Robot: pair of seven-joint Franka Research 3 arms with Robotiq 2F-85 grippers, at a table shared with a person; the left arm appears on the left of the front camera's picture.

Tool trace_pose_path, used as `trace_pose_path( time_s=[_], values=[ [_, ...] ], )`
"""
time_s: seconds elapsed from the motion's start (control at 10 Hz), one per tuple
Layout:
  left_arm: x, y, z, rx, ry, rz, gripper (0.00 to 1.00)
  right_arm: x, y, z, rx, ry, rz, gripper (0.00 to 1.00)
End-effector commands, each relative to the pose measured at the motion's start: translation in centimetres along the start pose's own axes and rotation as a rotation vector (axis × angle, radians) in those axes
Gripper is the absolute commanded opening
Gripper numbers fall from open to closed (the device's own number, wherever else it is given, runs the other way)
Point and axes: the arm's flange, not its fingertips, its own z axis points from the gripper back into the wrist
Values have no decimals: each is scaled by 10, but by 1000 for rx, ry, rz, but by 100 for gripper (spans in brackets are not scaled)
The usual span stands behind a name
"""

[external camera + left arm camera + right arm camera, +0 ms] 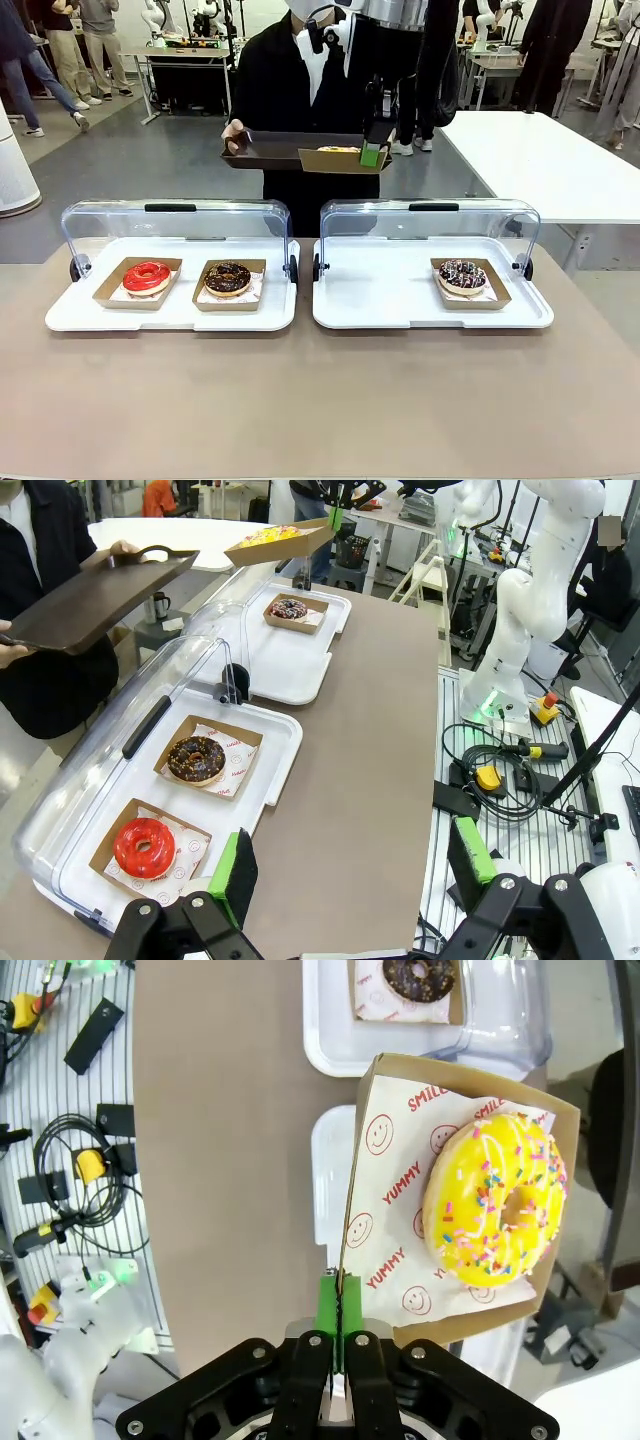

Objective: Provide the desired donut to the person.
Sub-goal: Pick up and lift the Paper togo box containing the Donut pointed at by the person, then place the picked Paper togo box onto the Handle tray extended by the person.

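Right wrist view: fingers [326, 1310] pinch carton [470, 1078] holding yellow donut [495, 1200].

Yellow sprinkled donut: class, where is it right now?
The yellow donut lies in a cardboard tray pinched by the right claw, raised beyond the table's far edge, centre of the front view, beside the person's dark serving tray.
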Motion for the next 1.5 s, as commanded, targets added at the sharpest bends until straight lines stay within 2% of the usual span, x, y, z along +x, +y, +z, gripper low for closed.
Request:
trace_pose_path(
  time_s=[0.0, 1.4],
  values=[
    [0, 0, 1, -2, -9, -7, 100, -4, 5, -3, 3, 6, -7, 0],
    [0, 0, 1, -2, -9, -7, 100, -4, 5, -3, 3, 6, -7, 0]
  ],
)
